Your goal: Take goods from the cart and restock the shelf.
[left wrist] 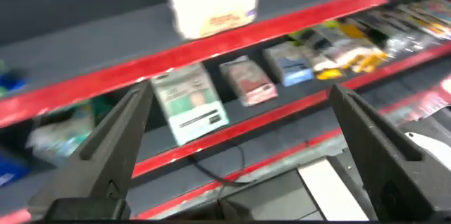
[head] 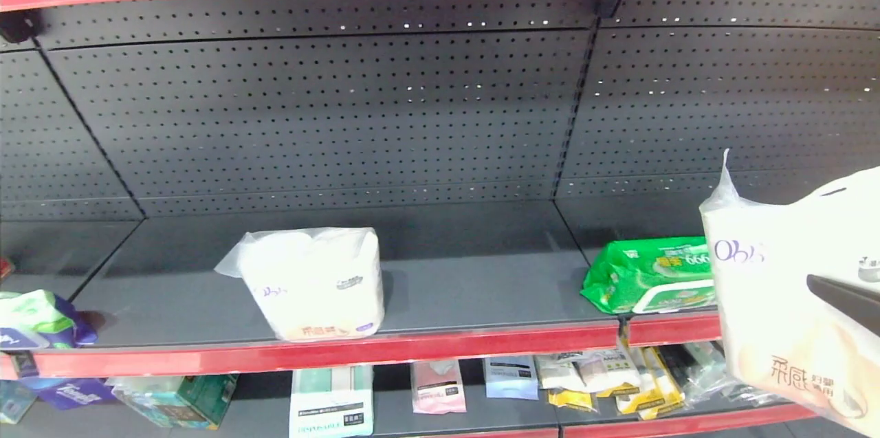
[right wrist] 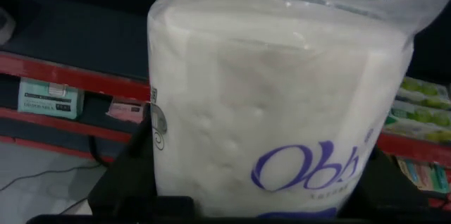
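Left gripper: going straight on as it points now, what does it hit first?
Likely the pink pack on the lower shelf: it sits between the open fingers of the left gripper. Depth is unclear; that shelf's red front edge may come first.

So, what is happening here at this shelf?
The robot is restocking a shop shelf. Its right gripper holds a white tissue pack in the air, in front of the right part of the shelf, close to a green wet wipes pack. A second white tissue pack already stands on the shelf near its front edge. The left gripper has its fingers open and holds nothing.
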Tool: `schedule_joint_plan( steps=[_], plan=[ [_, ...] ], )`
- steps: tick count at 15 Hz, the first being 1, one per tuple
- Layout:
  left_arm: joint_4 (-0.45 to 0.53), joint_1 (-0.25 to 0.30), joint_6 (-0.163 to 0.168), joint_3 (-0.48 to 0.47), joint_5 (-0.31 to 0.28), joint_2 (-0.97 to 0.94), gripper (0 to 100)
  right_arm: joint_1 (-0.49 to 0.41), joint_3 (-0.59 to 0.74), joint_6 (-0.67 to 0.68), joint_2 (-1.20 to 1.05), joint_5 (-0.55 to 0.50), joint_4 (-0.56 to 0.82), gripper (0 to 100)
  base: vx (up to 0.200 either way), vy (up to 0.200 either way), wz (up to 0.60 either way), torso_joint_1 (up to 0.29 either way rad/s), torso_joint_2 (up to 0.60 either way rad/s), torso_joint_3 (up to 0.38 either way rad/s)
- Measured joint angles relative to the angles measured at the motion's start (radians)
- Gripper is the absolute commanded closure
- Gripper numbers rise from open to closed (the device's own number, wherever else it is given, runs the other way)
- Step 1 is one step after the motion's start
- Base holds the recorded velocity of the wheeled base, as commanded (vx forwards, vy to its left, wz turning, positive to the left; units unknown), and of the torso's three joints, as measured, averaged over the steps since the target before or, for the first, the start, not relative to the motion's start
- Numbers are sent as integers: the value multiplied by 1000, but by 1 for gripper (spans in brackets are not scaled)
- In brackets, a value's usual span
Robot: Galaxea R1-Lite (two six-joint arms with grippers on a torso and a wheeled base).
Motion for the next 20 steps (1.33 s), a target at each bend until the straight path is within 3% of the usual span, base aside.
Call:
schedule_joint_plan(
  steps=[4, 7, 10, 13, 15, 16, 18, 20],
  plan=[
    [-2, 0, 2, 3, 10, -20, 0, -22, -4, -5, 20, 0, -8, 100, 0, 0, 150, 3, 1, 1],
    [-3, 2, 4, 4, 23, -34, 0, -38, -8, -18, 53, 16, -128, 100, 0, 0, 0, 0, 0, 0],
    [-28, 1, 31, 34, 56, -40, 0, -40, -7, -43, 128, 129, -214, 100, 0, 0, 0, 0, 0, 0],
    [-164, 1, 22, 118, 99, -41, 0, -35, -5, -51, 257, 294, -364, 100, 0, 0, 0, 0, 0, 0],
    [-368, 2, -14, 204, 129, -41, 0, -36, 0, -52, 353, 352, -465, 100, 0, 0, 0, 0, 0, 0],
    [-449, 3, -30, 256, 167, -41, 0, -35, 0, -53, 402, 367, -512, 100, 0, 0, 0, 0, 0, 0],
    [-527, 9, -44, 356, 306, -41, 0, -33, -14, -54, 492, 381, -591, 100, 0, 0, 0, 0, 0, 0],
    [-543, 26, -43, 396, 365, -37, 0, -26, -19, -55, 540, 383, -593, 100, 0, 0, 0, 0, 0, 0]
  ],
)
